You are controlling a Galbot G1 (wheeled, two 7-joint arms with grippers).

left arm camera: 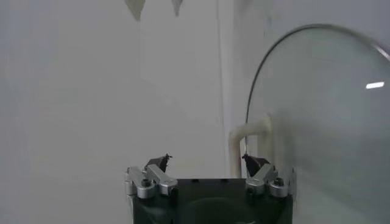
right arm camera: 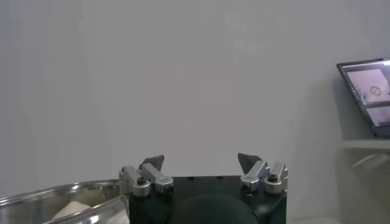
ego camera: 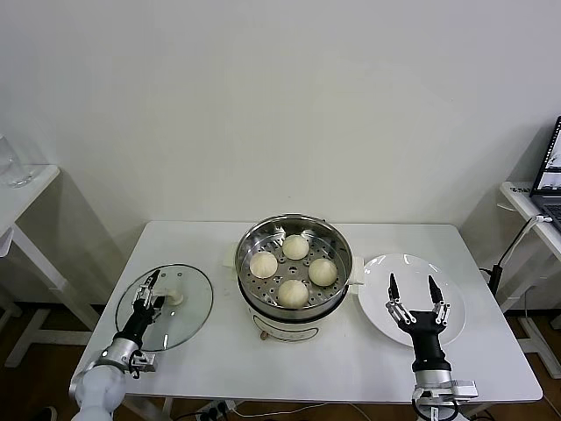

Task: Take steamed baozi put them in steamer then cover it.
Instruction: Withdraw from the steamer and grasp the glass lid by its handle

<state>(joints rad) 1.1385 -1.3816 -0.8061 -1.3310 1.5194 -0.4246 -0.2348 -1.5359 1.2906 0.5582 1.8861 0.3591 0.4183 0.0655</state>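
The steamer stands uncovered at mid-table, with several cream-white baozi lying on its perforated floor. Its rim and one baozi show in the right wrist view. The cover, a clear glass lid with a cream handle, lies flat on the table left of the steamer. My left gripper is open over the lid, one fingertip close beside the handle; the handle is between its fingers. My right gripper is open and empty above the white plate.
The white plate to the right of the steamer holds nothing. A side table with a glass stands at far left. A desk with a laptop and a cable stands at far right. The white table's front edge lies just below both grippers.
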